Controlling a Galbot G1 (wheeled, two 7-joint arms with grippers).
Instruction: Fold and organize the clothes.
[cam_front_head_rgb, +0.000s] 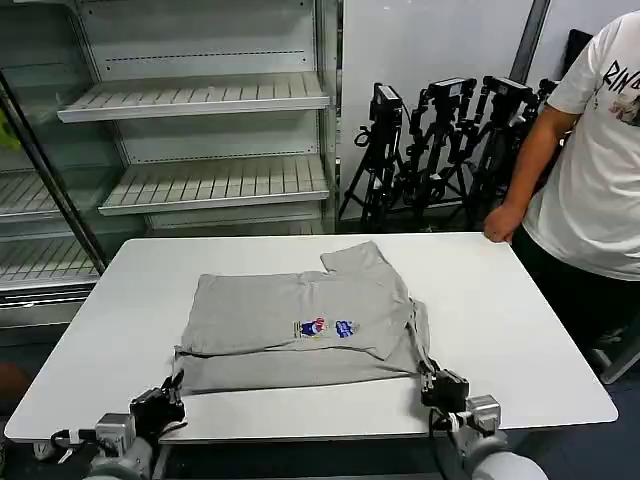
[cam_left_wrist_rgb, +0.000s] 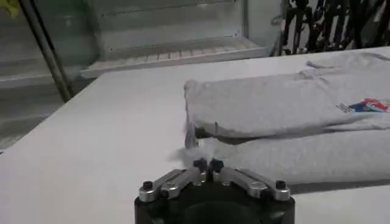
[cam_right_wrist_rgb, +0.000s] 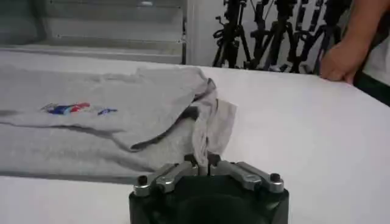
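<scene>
A light grey T-shirt (cam_front_head_rgb: 280, 318) lies partly folded in the middle of the white table (cam_front_head_rgb: 500, 320), its small red and blue chest print (cam_front_head_rgb: 325, 328) facing up. My left gripper (cam_front_head_rgb: 166, 398) sits at the shirt's near left corner, fingers closed with a wisp of grey cloth (cam_left_wrist_rgb: 194, 151) at the tips (cam_left_wrist_rgb: 207, 164). At the near right corner my right gripper (cam_front_head_rgb: 436, 381) is shut on a bunched fold of the shirt (cam_right_wrist_rgb: 210, 131), pinched between its fingertips (cam_right_wrist_rgb: 202, 159). The upper layer of the shirt (cam_left_wrist_rgb: 274, 103) rests over the lower one.
A person in a white printed T-shirt stands at the table's far right with a hand (cam_front_head_rgb: 500, 222) on its edge. Metal shelving (cam_front_head_rgb: 200, 95) stands behind the table, and black tripods (cam_front_head_rgb: 440, 140) stand against the back wall. Bare tabletop surrounds the shirt.
</scene>
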